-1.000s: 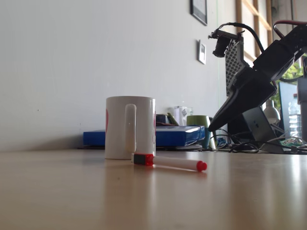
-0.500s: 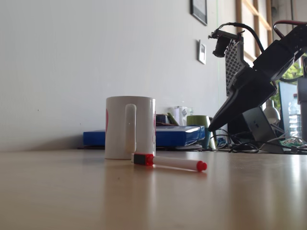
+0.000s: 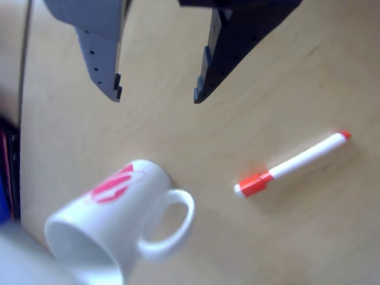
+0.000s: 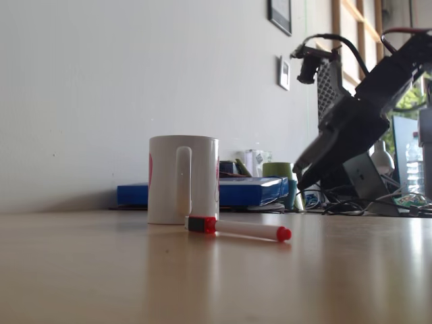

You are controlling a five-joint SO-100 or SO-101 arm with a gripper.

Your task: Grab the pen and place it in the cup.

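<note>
The pen (image 4: 237, 229) lies flat on the wooden table just in front of the cup (image 4: 182, 179), its red-orange cap toward the mug. In the other view the pen (image 3: 291, 164) lies to the right of the cup (image 3: 116, 222), whose handle faces the pen and whose pink-red logo shows on its side. My gripper (image 3: 156, 95) hangs above the table with its jaws open and nothing between them. In the fixed view my gripper (image 4: 302, 172) is up in the air to the right of the cup and pen, well apart from both.
A blue flat box (image 4: 236, 191) and a green cup (image 4: 279, 177) stand behind the mug by the wall. Cables and a laptop (image 4: 364, 179) crowd the right rear. The wooden tabletop (image 4: 202, 277) stretches toward the camera.
My gripper has opened: the fingers that stood together as one dark wedge now stand apart, and the arm has shifted slightly sideways. Pen and cup have not moved.
</note>
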